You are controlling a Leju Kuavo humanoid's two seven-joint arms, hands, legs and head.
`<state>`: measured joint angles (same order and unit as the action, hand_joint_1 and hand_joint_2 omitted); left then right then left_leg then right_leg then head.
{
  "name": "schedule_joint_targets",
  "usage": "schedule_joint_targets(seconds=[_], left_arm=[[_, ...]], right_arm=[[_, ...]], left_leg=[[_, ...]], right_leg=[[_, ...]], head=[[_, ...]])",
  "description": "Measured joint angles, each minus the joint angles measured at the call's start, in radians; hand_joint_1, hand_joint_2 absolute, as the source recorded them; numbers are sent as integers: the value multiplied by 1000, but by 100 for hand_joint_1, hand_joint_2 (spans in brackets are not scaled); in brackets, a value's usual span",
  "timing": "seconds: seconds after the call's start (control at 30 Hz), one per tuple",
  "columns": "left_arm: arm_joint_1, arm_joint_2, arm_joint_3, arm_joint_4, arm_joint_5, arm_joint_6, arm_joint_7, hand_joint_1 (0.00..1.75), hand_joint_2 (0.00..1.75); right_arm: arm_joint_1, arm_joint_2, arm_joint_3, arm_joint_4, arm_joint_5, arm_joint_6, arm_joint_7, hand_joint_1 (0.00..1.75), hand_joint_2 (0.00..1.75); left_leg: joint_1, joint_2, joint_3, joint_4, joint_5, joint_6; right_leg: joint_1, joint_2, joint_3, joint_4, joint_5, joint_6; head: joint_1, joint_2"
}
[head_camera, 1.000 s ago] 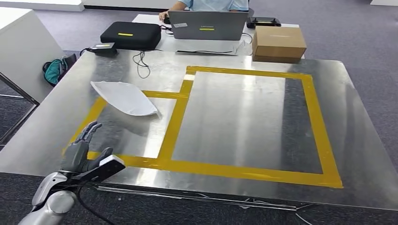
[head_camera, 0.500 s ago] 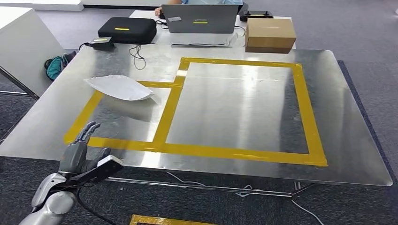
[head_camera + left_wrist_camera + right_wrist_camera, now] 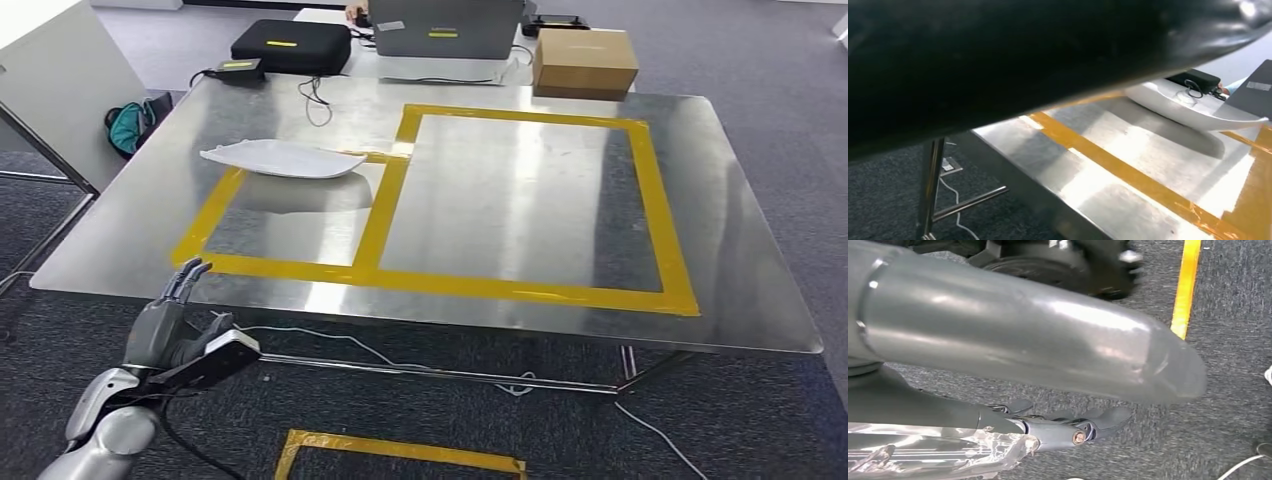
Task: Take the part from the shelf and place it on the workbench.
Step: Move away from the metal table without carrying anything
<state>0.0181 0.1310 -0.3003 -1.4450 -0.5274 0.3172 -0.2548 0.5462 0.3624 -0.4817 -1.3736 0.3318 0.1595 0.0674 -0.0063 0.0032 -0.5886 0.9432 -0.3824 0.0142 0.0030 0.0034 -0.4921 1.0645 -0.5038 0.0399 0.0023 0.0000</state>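
The left hand (image 3: pixel 165 325) hung just short of the near edge of the surface (image 3: pixel 500 310), above its level, fingers apart and straight, holding nothing. From that hand the part (image 3: pixel 283 158), a pale, shallow, elongated shell, lay forward and a little to the right, well apart, resting on the surface across the far side of the smaller yellow tape box (image 3: pixel 215 212). Its long axis ran crosswise to the hand's reach, one tapered end toward the larger tape box (image 3: pixel 648 190), the broader end toward the surface's left edge. In the left wrist view the part (image 3: pixel 1193 102) sat beyond a band of tape, its rim lifted off the metal at the pointed end. The right hand (image 3: pixel 1068 427) hung low beside the body over grey carpet, with something clear and crinkled near it; whether its fingers were closed could not be told. The left hand was judged the nearer of the two to the part. With the part lying on the surface, the placing looked done or nearly so, and any further move would probably turn on reaching forward across the tape. Farther off, past the surface, stood a laptop (image 3: pixel 448 38), a black case (image 3: pixel 290 45) and a cardboard box (image 3: pixel 585 62).
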Motion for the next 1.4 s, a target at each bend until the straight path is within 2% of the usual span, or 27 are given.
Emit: schedule_joint_targets(seconds=[0.07, 0.17, 0.23, 0.3, 0.37, 0.4, 0.43, 0.5, 0.53, 0.57, 0.67, 0.7, 0.77, 0.83, 0.87, 0.93, 0.97, 1.0, 1.07, 1.1, 1.17, 1.2, 1.23, 1.3, 1.33, 1.37, 1.4], left_arm=[[0, 0, 2, 0, 8, -1, -2, 0, 0], [6, -1, 5, 0, 17, -3, -5, 0, 0], [10, -1, 9, 0, 24, -4, -8, 0, 0], [13, -2, 14, 1, 32, -5, -11, 0, 0], [17, -3, 16, 3, 39, -5, -13, 0, 0], [19, -3, 18, 4, 43, -5, -13, 0, 0], [20, -4, 19, 4, 47, -4, -13, 0, 0], [21, -4, 21, 4, 55, -4, -14, 0, 0], [21, -5, 22, 4, 58, -3, -15, 0, 0], [23, -5, 23, 4, 62, -2, -16, 0, 0], [32, -6, 24, 5, 72, 0, -18, 0, 0], [34, -7, 24, 5, 74, 0, -18, 0, 0], [36, -8, 25, 5, 77, 0, -18, 0, 0], [38, -8, 25, 5, 78, 1, -19, 0, 0], [39, -8, 25, 5, 79, 1, -20, 0, 0], [44, -8, 25, 5, 84, 3, -23, 0, 0], [45, -8, 25, 5, 87, 5, -25, 0, 0], [46, -8, 25, 4, 90, 7, -28, 0, 0], [47, -8, 26, 4, 94, 12, -32, 0, 0], [48, -8, 27, 4, 95, 14, -33, 0, 0], [51, -8, 27, 4, 96, 15, -33, 0, 0], [54, -8, 27, 4, 96, 15, -33, 0, 0], [57, -7, 28, 5, 97, 15, -32, 0, 0], [60, -6, 29, 5, 97, 15, -32, 0, 0], [60, -6, 30, 5, 97, 15, -32, 0, 0], [60, -6, 30, 5, 97, 15, -32, 0, 0], [60, -6, 31, 5, 97, 16, -32, 0, 0]], right_arm=[[-2, 0, 0, -1, -6, 2, -4, 0, 0], [-1, 0, -1, -3, -11, 7, -11, 0, 0], [-1, 0, -3, -5, -12, 10, -12, 0, 0], [-2, 0, -4, -7, -12, 15, -13, 0, 0], [-2, 0, -4, -7, -12, 19, -13, 0, 0], [-2, 0, -4, -7, -10, 18, -13, 0, 0], [-2, 0, -4, -7, -9, 18, -13, 0, 0], [-2, 0, -4, -8, -4, 18, -12, 0, 0], [-3, 0, -4, -9, -2, 18, -12, 0, 0], [-3, 0, -4, -9, 0, 18, -12, 0, 0], [-1, 0, -4, -10, 5, 18, -12, 0, 0], [0, 0, -4, -10, 5, 17, -12, 0, 0], [0, 0, -5, -10, 6, 18, -12, 0, 0], [-1, 0, -4, -10, 8, 18, -12, 0, 0], [-1, 0, -4, -10, 9, 18, -12, 0, 0], [-1, 0, -4, -10, 11, 19, -12, 0, 0], [-2, 0, -4, -10, 11, 19, -12, 0, 0], [-2, 0, -4, -11, 12, 19, -12, 0, 0], [-3, 0, -3, -13, 12, 19, -12, 0, 0], [-4, 0, -3, -15, 12, 19, -12, 0, 0], [-2, 0, -4, -15, 13, 19, -12, 0, 0], [-2, 0, -4, -16, 13, 18, -12, 0, 0], [-2, 0, -5, -16, 13, 18, -12, 0, 0], [-2, 0, -6, -16, 13, 18, -12, 0, 0], [-2, 0, -6, -16, 13, 19, -12, 0, 0], [-2, 0, -6, -16, 13, 19, -12, 0, 0], [-2, 0, -6, -16, 13, 19, -12, 0, 0]], left_leg=[[-1, 1, -11, 0, 20, -9], [2, 1, -28, -6, 38, -25], [4, -1, -55, 49, -22, -39], [8, -2, -97, 187, -118, -50], [12, -2, -113, 285, -158, -57], [14, -2, -95, 279, -149, -59], [17, -2, -58, 235, -129, -60], [21, -3, 40, 99, -93, -62], [21, -5, 72, 49, -86, -60], [21, -6, 87, 22, -85, -56], [18, -6, 71, 18, -76, -29], [18, -4, 61, 18, -68, -18], [18, -2, 38, 17, -48, -3], [16, -1, 9, 18, -24, 2], [14, -1, -8, 18, -12, 3], [12, -1, -39, 20, 14, 1], [11, -2, -53, 20, 26, -2], [10, -3, -64, 21, 39, -6], [9, -4, -75, 18, 65, -15], [9, -4, -75, 15, 78, -20], [13, -5, -77, 7, 95, -32], [14, -6, -83, 16, 77, -38], [15, -6, -92, 43, 37, -44], [16, -5, -120, 160, -85, -52], [16, -5, -131, 233, -131, -56], [17, -5, -135, 293, -150, -58], [17, -5, -126, 327, -141, -60]], right_leg=[[5, 1, 71, -114, -13, -7], [3, 0, 59, -144, 7, -20], [-2, -4, 40, -149, 31, -36], [-2, -6, 15, -140, 48, -44], [-3, -8, -12, -129, 59, -42], [-3, -8, -26, -121, 64, -40], [-5, -8, -40, -113, 67, -36], [-5, -7, -63, -95, 73, -28], [-4, -7, -72, -87, 77, -22], [-2, -7, -79, -81, 81, -16], [-3, -5, -94, -73, 89, 3], [-5, -5, -104, -57, 68, 8], [-6, -5, -137, 29, -20, 17], [-6, -5, -168, 160, -104, 20], [-6, -5, -169, 205, -115, 20], [-4, -5, -123, 196, -71, 15], [-4, -4, -74, 140, -41, 11], [-3, -2, -12, 58, -31, 7], [1, 4, 80, -85, -41, -2], [3, 6, 97, -119, -51, -5], [5, 6, 83, -121, -37, -18], [4, 3, 72, -119, -26, -27], [3, 1, 58, -119, -13, -36], [1, -3, 23, -117, 18, -45], [1, -5, 6, -115, 33, -46], [1, -7, -14, -112, 48, -45], [1, -9, -34, -107, 62, -43]], head=[[-1, 0], [0, 0], [-1, 0], [-4, 0], [-4, 0], [-4, 0], [-4, 0], [-5, 0], [-6, 0], [-7, 0], [-6, 0], [-4, 0], [-1, 0], [0, 0], [0, 0], [0, 0], [0, 0], [0, 0], [0, 0], [0, 0], [2, -1], [2, -1], [0, -1], [-4, -1], [-6, -1], [-7, -1], [-7, -1]])
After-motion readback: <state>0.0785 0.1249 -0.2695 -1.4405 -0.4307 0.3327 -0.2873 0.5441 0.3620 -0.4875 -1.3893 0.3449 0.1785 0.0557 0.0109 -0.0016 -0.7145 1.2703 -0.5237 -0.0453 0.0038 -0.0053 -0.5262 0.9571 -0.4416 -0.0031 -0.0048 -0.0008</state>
